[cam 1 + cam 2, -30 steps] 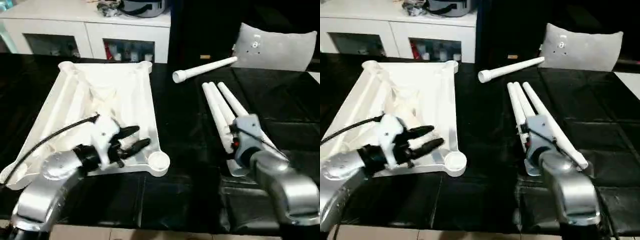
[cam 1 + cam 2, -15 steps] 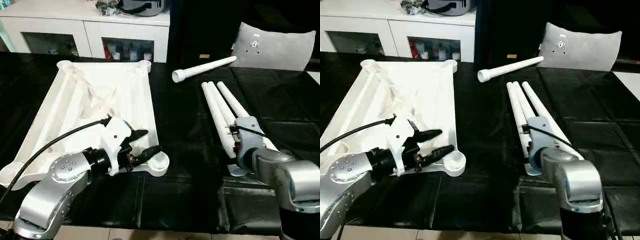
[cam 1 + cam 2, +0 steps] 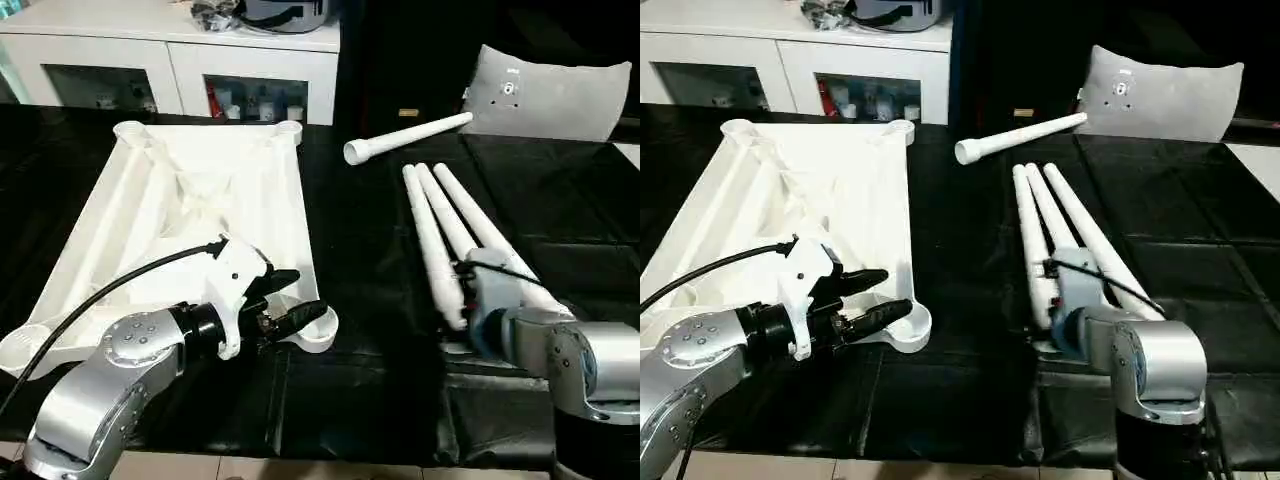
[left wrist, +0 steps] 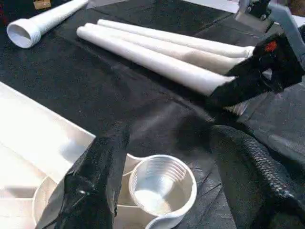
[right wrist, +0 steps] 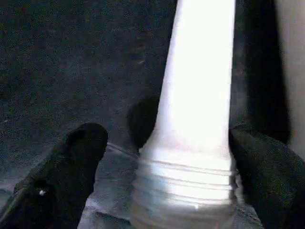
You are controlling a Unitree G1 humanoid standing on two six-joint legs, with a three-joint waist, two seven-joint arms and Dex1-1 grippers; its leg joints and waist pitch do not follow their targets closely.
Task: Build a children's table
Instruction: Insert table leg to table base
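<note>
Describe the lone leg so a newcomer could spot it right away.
Start at the white tabletop lying upside down on the black surface. To its right, three legs lie side by side in a bunch. The lone leg lies beyond them, apart and crosswise to them, its threaded open end pointing toward the tabletop's far corner.
</note>
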